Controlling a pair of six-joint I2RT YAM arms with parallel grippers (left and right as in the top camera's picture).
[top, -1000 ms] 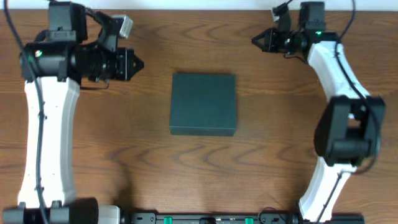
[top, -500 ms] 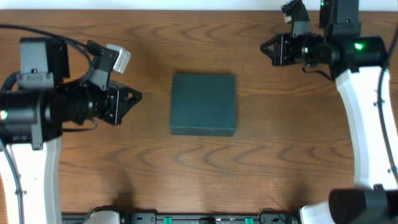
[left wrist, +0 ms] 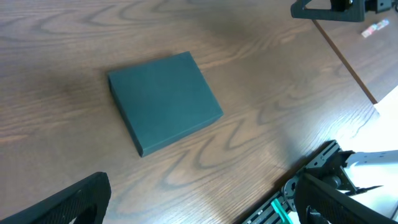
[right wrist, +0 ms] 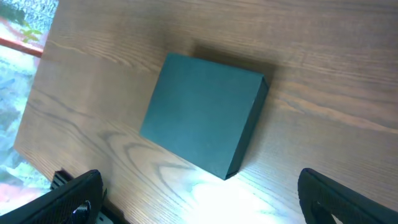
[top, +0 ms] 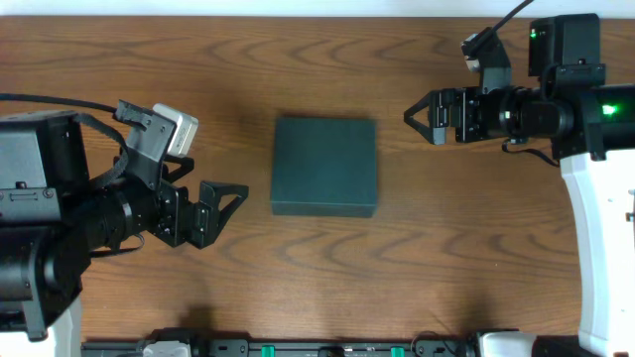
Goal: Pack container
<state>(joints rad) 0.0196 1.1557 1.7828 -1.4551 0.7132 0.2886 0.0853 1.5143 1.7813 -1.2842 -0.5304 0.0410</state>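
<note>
Teal-green and matte, the container (top: pixel 324 166) lies flat near the middle of the brown wood-grain table (top: pixel 298 288), its lid down so that only a plain top face and a thin dark side wall show. Nothing rests on it and nothing touches it. The left gripper (top: pixel 230 210) hangs over the table to the container's left, pointed toward its lower left corner and clearly apart from it; its two black fingers (left wrist: pixel 68 199) are spread wide, with bare wood between them in the left wrist view. The right gripper (top: pixel 415 117) hovers to the container's right, level with the box's upper edge and likewise apart from it, its jaws also splayed open and holding nothing (in the right wrist view the fingers (right wrist: pixel 68 196) sit at the two bottom corners, with the box in the wide gap between them). Both arms reach in from the table's sides, the box between them.
</note>
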